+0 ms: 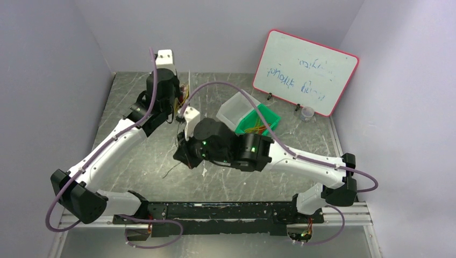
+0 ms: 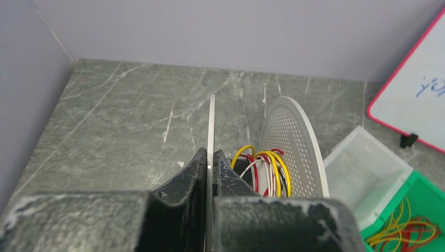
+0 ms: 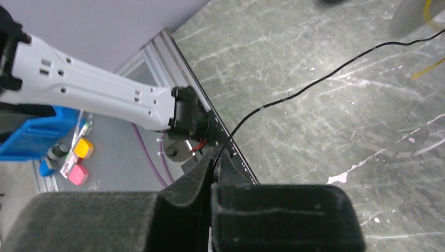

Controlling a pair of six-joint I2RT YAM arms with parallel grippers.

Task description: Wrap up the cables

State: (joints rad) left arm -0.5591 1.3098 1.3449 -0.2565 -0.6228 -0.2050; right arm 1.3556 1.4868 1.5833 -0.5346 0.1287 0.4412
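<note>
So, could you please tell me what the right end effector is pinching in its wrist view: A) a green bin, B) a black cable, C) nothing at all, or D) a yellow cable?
B: the right end effector is shut on a thin black cable that leads away from between its jaws.

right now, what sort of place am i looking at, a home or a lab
Most likely a robot lab test cell, not a home: a stone-look table boxed in by plain walls, two arms bolted to a metal rail, and a whiteboard propped beside a green bin of cables.
</note>
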